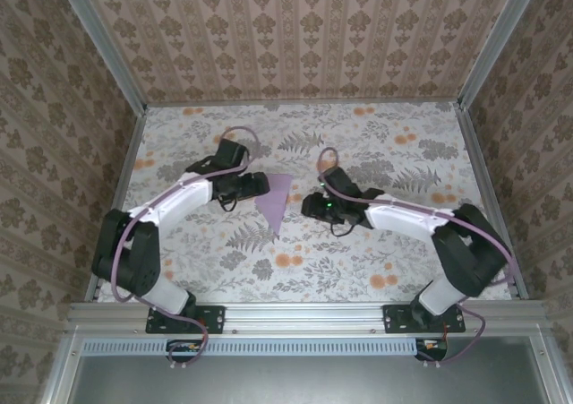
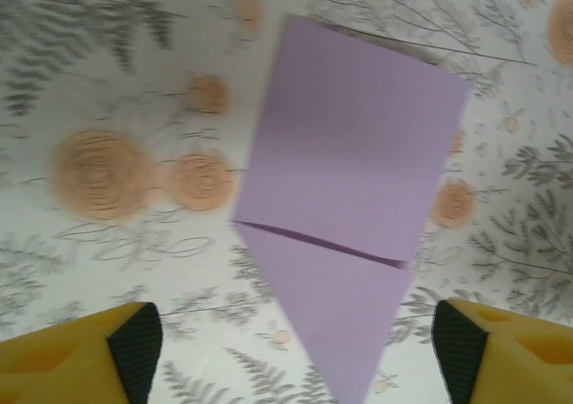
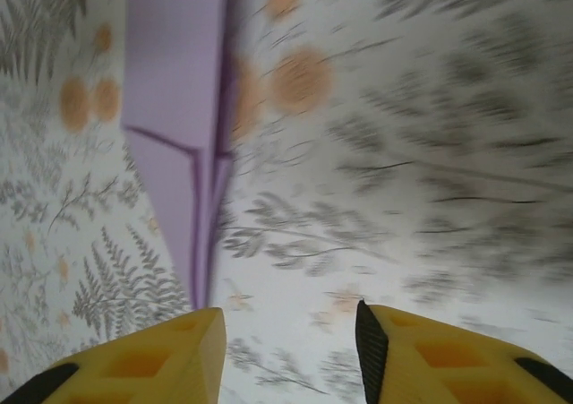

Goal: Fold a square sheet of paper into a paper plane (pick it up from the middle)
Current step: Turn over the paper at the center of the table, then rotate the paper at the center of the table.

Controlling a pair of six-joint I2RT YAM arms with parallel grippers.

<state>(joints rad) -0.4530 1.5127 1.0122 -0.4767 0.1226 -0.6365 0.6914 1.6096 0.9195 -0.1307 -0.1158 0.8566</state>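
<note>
The lavender sheet of paper (image 1: 276,200) lies flat on the floral tabletop, folded into a tapering shape with a pointed near end, like a paper plane. In the left wrist view the paper (image 2: 349,180) shows one crease line across it, and its point runs down between my fingers. My left gripper (image 1: 258,185) (image 2: 297,346) hovers at the paper's left edge, wide open and holding nothing. My right gripper (image 1: 311,206) (image 3: 291,332) is just right of the paper (image 3: 170,90), jaws apart over bare table with nothing between them. The right wrist view is blurred.
The table (image 1: 376,252) is covered in a fern-and-flower pattern and is walled by an aluminium frame with patterned panels (image 1: 295,37) on the left, back and right. Both arm bases sit at the near edge.
</note>
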